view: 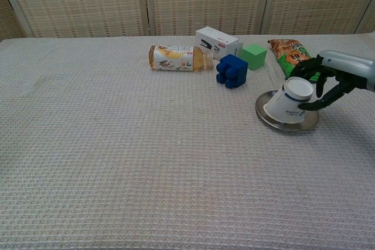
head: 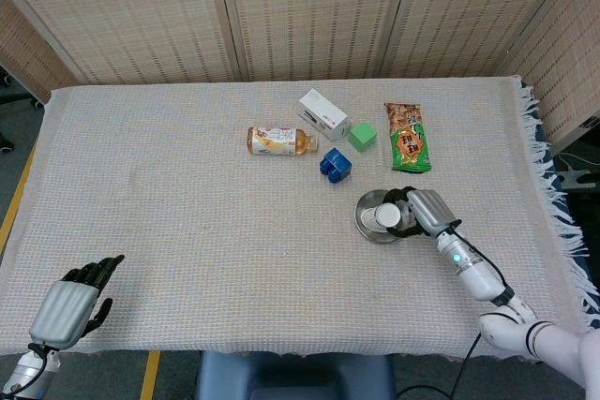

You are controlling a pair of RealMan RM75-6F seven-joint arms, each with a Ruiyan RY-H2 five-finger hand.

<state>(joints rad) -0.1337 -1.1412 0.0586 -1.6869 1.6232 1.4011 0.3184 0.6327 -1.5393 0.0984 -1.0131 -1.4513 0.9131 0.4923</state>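
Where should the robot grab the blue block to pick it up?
Probably across the flat sides of the blue block, coming from above. It stands clear of the green cube and bottle, so fingers fit around it.

Looks like a robot lab test cell, not a home. Table covered in a beige waffle-weave cloth (head: 187, 194) with a fringed edge, boxed in by folding woven-reed screen panels (head: 309, 11). Yellow floor marking tape (head: 13, 203) beside the table, loose cabling (head: 574, 178) on the floor at the right side. Staged assortment of small props on the cloth.
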